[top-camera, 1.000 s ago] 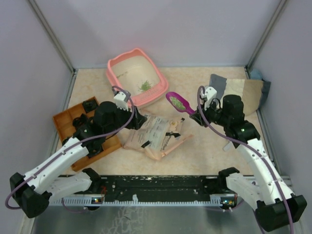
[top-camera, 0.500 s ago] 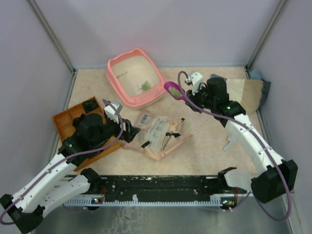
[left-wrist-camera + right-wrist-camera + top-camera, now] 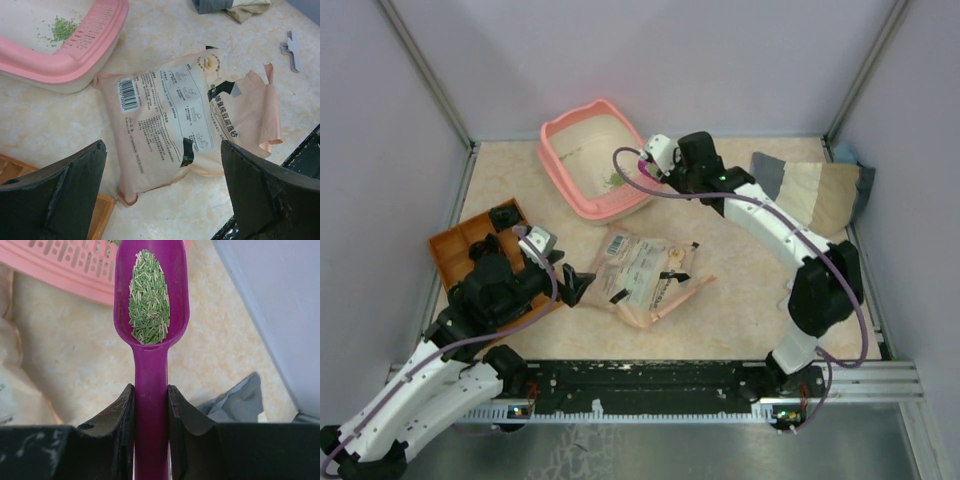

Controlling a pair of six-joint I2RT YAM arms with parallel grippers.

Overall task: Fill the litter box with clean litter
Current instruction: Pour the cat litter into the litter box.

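Clamping the scoop (image 3: 150, 370) of clean litter (image 3: 149, 295), the right hand (image 3: 150, 405) hovers over beige worktop (image 3: 60, 350), litter box (image 3: 65, 267) just ahead; the left hand (image 3: 162, 150) gapes wide, grey walls (image 3: 670, 60) around.

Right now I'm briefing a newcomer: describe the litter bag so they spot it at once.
On the table, look just in front of the pink litter box. The tan bag lies flat there, mid-table. Its printed barcode and black text and its torn-open end set it apart from the rigid orange tray to its left.
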